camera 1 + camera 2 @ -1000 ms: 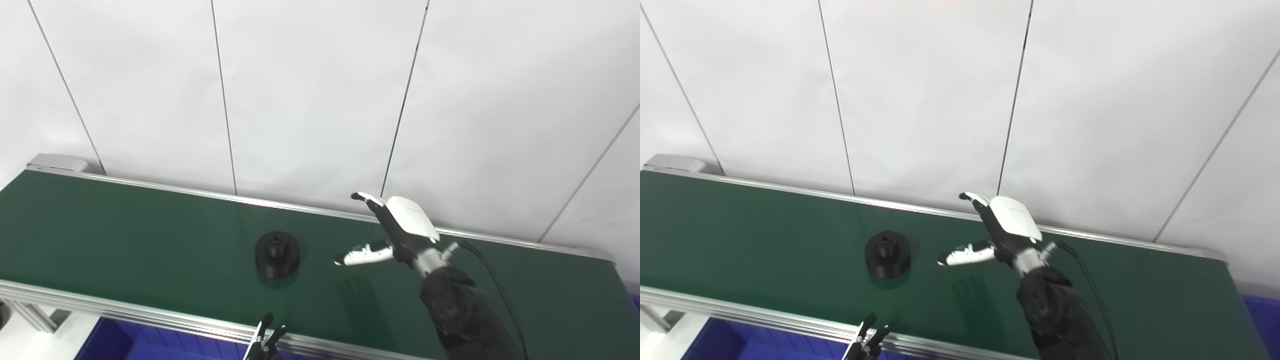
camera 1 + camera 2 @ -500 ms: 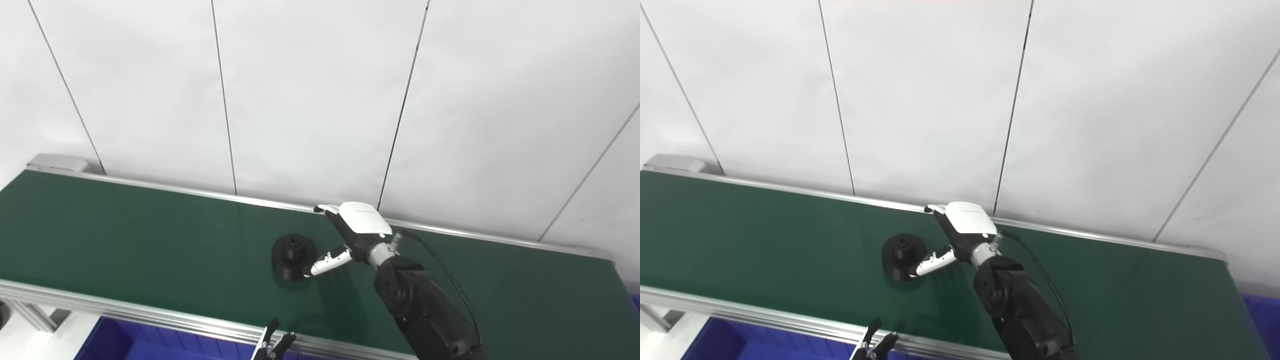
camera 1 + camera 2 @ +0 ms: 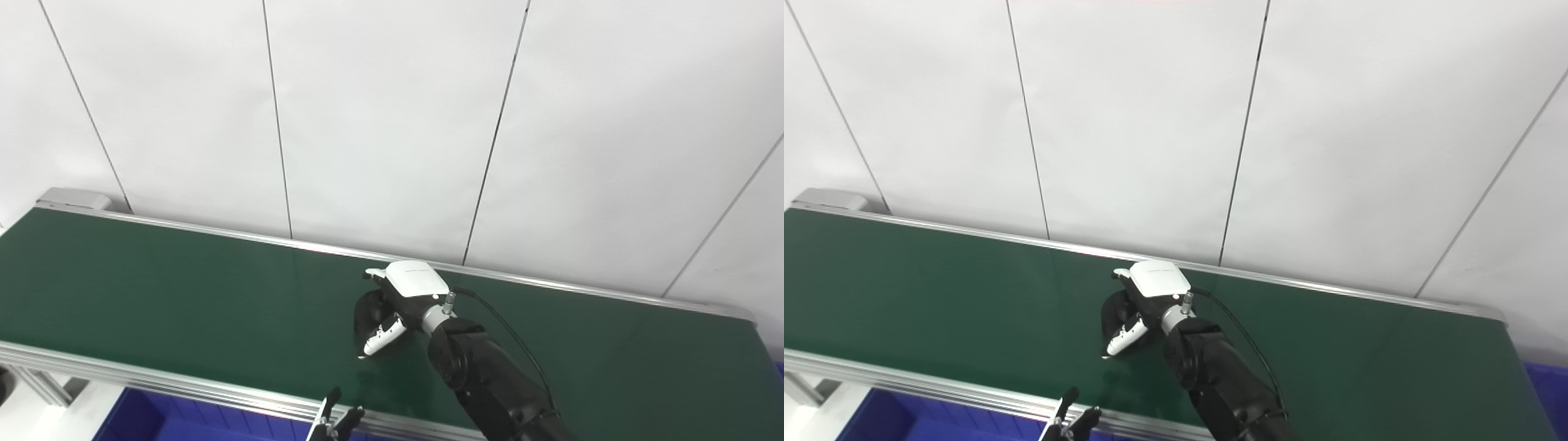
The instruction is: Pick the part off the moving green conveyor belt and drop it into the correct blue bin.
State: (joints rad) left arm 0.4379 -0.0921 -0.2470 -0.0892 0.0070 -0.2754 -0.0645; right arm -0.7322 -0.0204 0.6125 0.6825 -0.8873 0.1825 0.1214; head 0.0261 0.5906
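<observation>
A black round part (image 3: 366, 311) rests on the green conveyor belt (image 3: 153, 294) near its middle. My right hand (image 3: 401, 300) lies over the part from the right. Its fingers curl over the far side and its white thumb (image 3: 380, 337) comes down on the near side, so it closes around the part and hides most of it. The part also shows in the right eye view (image 3: 1115, 313). Only the fingertips of my left hand (image 3: 335, 421) show at the bottom edge, below the belt's near rail, spread apart and empty.
A blue bin (image 3: 138, 419) sits below the belt's near rail at the bottom left. Another blue bin edge (image 3: 1546, 383) shows at the far right. Aluminium rails (image 3: 184, 392) border the belt. A white panelled wall stands behind.
The part rode to the right on the belt. My right hand swung left and down from open beside the part to closed over it. The left fingertips barely moved.
</observation>
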